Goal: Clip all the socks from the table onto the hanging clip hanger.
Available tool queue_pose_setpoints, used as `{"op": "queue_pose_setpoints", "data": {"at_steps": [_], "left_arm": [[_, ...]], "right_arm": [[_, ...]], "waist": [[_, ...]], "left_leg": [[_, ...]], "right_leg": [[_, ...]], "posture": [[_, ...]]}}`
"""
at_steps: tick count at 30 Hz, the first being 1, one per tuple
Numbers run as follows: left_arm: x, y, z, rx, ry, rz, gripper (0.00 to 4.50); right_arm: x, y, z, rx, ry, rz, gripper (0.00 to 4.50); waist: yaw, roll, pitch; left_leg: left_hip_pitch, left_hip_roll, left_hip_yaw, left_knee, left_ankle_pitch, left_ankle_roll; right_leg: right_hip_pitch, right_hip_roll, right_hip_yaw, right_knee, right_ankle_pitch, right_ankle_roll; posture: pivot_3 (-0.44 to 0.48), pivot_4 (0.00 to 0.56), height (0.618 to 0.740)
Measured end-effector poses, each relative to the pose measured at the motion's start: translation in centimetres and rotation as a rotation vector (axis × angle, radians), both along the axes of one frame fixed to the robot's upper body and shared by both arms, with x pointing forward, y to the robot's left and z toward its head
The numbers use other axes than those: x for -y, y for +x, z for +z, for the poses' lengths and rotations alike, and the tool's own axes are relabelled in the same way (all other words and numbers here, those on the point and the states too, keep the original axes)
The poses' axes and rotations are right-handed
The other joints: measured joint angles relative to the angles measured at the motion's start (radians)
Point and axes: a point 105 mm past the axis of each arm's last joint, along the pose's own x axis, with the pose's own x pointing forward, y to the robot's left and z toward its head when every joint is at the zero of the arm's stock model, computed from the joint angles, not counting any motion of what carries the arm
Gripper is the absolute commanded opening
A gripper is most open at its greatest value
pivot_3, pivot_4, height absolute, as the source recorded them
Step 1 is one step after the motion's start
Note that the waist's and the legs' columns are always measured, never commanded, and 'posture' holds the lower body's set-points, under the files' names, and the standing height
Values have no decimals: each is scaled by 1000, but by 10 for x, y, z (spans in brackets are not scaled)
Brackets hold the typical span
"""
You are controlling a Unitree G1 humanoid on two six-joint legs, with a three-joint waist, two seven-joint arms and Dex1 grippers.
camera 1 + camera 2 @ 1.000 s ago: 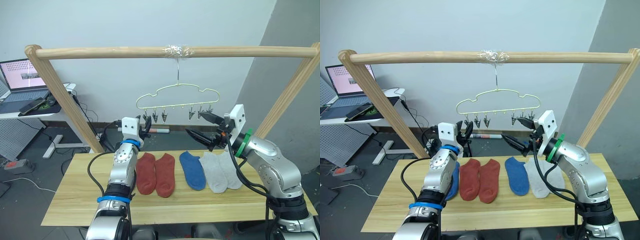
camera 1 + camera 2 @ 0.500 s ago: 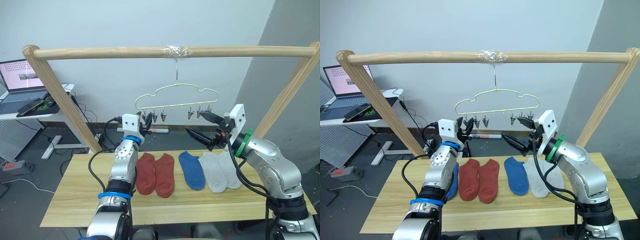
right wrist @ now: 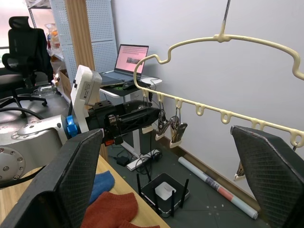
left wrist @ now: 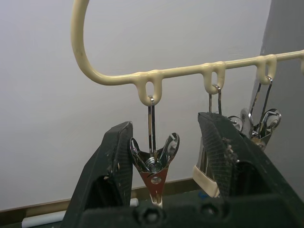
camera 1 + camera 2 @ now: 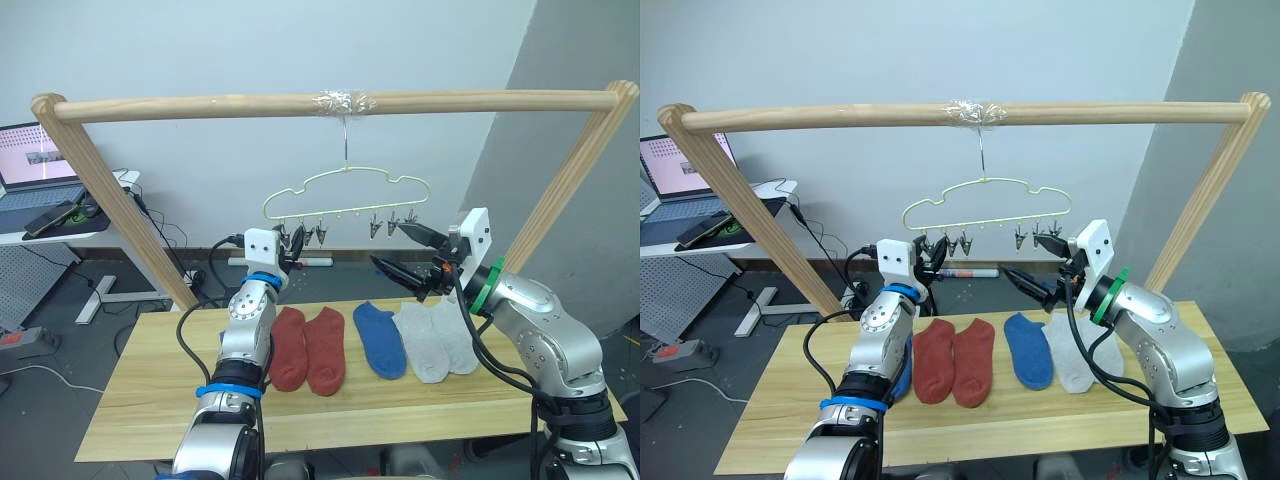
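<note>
On the table [image 5: 150, 400] lie two rust-red socks [image 5: 308, 348], a blue sock [image 5: 380, 338] and two light grey socks [image 5: 432, 340]. A second blue sock [image 5: 902, 365] peeks from behind my left arm. The clip hanger [image 5: 345, 190] hangs above the table's far edge. My left gripper [image 4: 165, 126] is raised to the hanger's leftmost clip [image 4: 154, 166], open, with that clip between its fingers [image 4: 116, 152]. My right gripper [image 5: 400, 252] stands open and empty just below the hanger's right end.
The hanger hooks onto a round wooden pole frame [image 5: 200, 103] whose slanted legs stand at both ends of the table. A desk with a laptop [image 5: 40, 190] is at the far left. A router and cables [image 3: 164, 192] lie on the floor behind the table.
The camera has shifted a little. My left gripper has risen slightly to the leftmost clip. The right arm and the socks have stayed put.
</note>
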Motion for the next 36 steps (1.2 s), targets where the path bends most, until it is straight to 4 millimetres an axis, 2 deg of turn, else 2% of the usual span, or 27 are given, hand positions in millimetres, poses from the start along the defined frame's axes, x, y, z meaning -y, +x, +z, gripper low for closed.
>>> {"op": "queue_pose_setpoints", "data": {"at_steps": [19,22,26,29,36], "left_arm": [[-6,0,-2,1,13,31,2378],[-6,0,-5,-10,13,27,1822],[-4,0,-4,0,13,15,651],[-4,0,-2,9,12,14,167],[-4,0,-2,11,16,9,131]], "right_arm": [[0,0,0,0,0,1,4500],[0,0,0,1,0,0,4500],[0,0,0,1,0,0,4500],[0,0,0,1,0,0,4500],[1,0,-1,-1,-3,-4,4500]], "waist": [[0,0,0],[0,0,0],[0,0,0],[0,0,0],[0,0,0]], "left_leg": [[0,0,0,0,0,0],[0,0,0,0,0,0],[0,0,0,0,0,0],[0,0,0,0,0,0],[0,0,0,0,0,0]], "right_leg": [[0,0,0,0,0,0],[0,0,0,0,0,0],[0,0,0,0,0,0],[0,0,0,0,0,0],[0,0,0,0,0,0]], "posture": [[-161,19,740],[-160,17,740],[-160,13,740],[-159,13,740],[-142,14,740]]}}
